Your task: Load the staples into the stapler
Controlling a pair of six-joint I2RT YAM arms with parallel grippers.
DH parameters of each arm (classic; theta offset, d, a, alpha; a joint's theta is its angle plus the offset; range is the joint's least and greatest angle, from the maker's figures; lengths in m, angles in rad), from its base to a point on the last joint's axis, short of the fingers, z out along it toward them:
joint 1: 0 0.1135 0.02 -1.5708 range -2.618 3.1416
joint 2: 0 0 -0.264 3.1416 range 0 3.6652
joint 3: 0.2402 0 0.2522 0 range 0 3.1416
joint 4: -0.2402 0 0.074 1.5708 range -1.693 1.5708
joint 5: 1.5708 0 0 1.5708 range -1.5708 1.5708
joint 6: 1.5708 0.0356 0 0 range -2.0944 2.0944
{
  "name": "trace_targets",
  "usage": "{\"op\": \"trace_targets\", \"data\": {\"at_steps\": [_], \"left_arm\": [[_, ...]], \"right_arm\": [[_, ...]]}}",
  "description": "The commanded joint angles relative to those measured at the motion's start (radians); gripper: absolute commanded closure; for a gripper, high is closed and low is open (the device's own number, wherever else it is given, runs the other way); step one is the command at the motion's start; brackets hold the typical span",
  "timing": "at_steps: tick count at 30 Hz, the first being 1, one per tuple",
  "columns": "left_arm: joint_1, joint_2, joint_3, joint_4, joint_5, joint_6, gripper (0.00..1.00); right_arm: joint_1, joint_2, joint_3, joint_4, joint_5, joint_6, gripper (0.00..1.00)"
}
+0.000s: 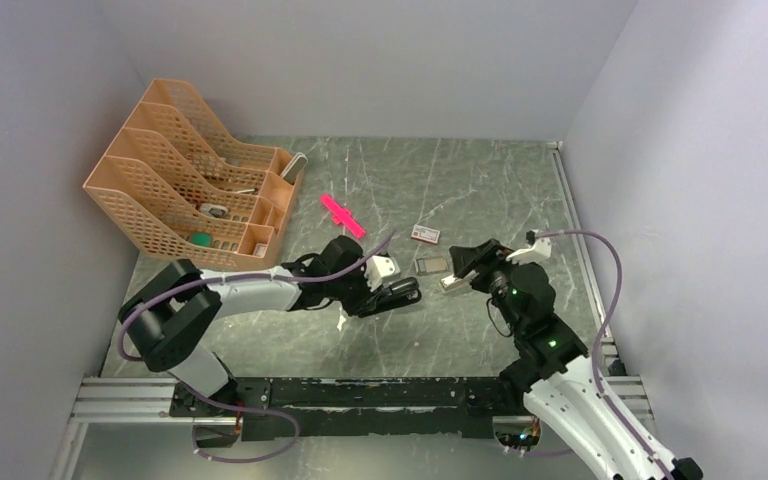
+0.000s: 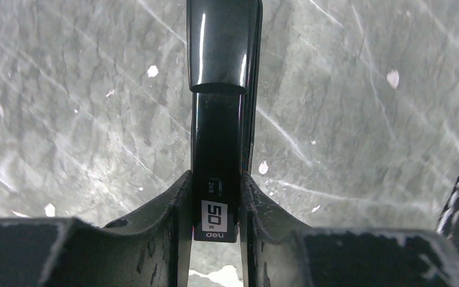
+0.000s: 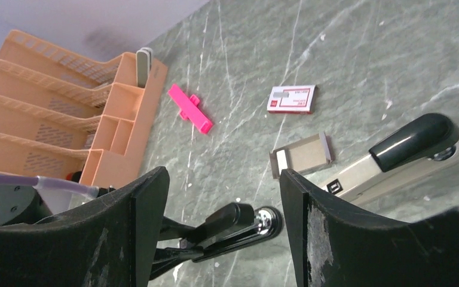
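- Stapler (image 2: 218,137), L wrist view: white sticker (image 2: 214,215) on the black body at the near end, big dark "50" w/ a tiny mark beside it, too small to read.
- Just under the "50", same stapler: brand "deli", white lowercase on black.
- Just above the sticker: small white print, approx. "24/6", too fine to be sure.
- Small white box (image 3: 291,98), R wrist view: red print + a pale label panel, wording not legible; same box in top view (image 1: 425,234), also unreadable.
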Motion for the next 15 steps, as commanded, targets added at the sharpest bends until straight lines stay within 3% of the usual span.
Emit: {"op": "trace_targets", "data": {"at_steps": [1, 6, 11, 15], "left_arm": [[-0.026, -0.023, -0.034, 0.028, -0.189, -0.327, 0.93], [-0.032, -0.072, -0.110, 0.105, -0.229, -0.515, 0.93], [-0.035, -0.127, -0.201, 0.214, -0.250, -0.667, 0.93], [-0.039, -0.120, -0.206, 0.210, -0.291, -0.748, 0.93]], "right_arm": [[-0.002, 0.059, -0.035, 0.121, -0.034, 0.089, 0.29], [-0.002, 0.221, -0.070, 0.245, -0.116, 0.179, 0.32], [0.001, 0.432, -0.117, 0.475, -0.262, 0.316, 0.34], [0.035, 0.574, -0.116, 0.596, -0.285, 0.393, 0.35]]}}
